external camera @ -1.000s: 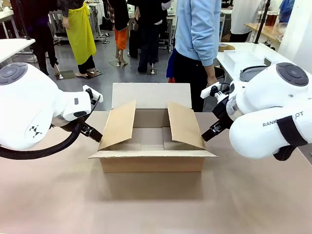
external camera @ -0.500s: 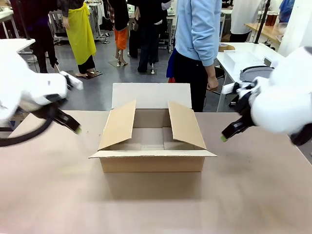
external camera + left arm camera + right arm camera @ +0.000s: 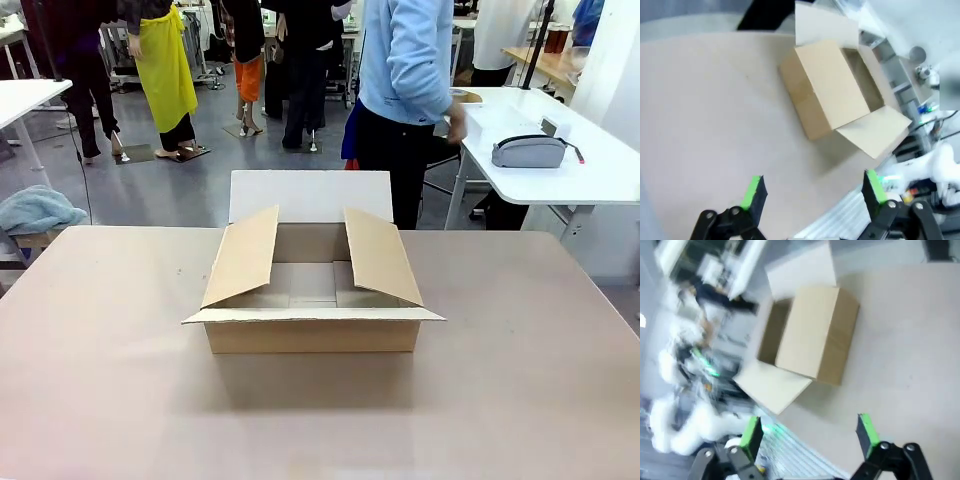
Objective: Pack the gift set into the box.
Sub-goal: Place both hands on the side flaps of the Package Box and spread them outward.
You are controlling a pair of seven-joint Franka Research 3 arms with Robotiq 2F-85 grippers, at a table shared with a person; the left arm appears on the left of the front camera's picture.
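The box (image 3: 313, 290) stands open in the middle of the brown table, with its side flaps angled up and its back flap upright. Nothing lies inside it. A grey-blue zip pouch (image 3: 530, 151) of the gift set rests on a white side table (image 3: 600, 175) at the far right, next to the person's hand (image 3: 456, 124). My left gripper (image 3: 813, 192) is open, high above the table, looking down on the box (image 3: 832, 87). My right gripper (image 3: 808, 435) is open too, high up, well to the right of the box (image 3: 812, 332). Neither holds anything.
The person in a light blue top (image 3: 405, 60) stands behind the box, turned toward the side table. A blue towel (image 3: 35, 212) lies beyond the table's far left corner. Bare tabletop (image 3: 320, 420) surrounds the box.
Both arms have pulled back from the box's sides and left the front view. The person's hand has swung toward the side table, where the pouch now shows.
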